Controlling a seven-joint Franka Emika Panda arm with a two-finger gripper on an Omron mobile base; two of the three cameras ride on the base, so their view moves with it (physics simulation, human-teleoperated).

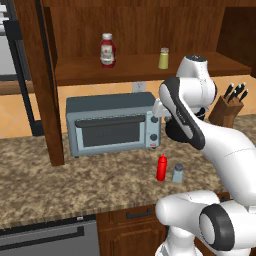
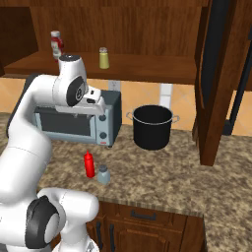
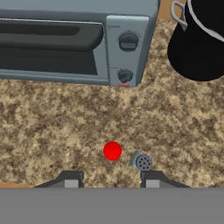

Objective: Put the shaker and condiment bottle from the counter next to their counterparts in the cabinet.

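The slim red condiment bottle (image 1: 161,167) (image 2: 89,165) stands on the speckled counter (image 1: 75,180) in front of the toaster oven. Just right of it stands the small blue-grey shaker (image 1: 177,173) (image 2: 103,174). From the hand view I look straight down on the bottle's red top (image 3: 112,150) and the shaker's holed cap (image 3: 141,162). My gripper (image 3: 110,179) hangs well above them, open, with nothing between its fingers. On the cabinet shelf (image 1: 125,70) stand the counterparts: a white-capped ketchup bottle (image 1: 107,50) (image 2: 57,44) and a yellowish-green shaker (image 1: 163,58) (image 2: 104,58).
A grey toaster oven (image 1: 112,125) (image 2: 74,120) sits at the back of the counter under the shelf. A black pot (image 2: 151,126) stands right of it. A knife block (image 1: 227,107) is at the far right. Thick wooden posts (image 1: 47,100) (image 2: 216,98) flank the shelf.
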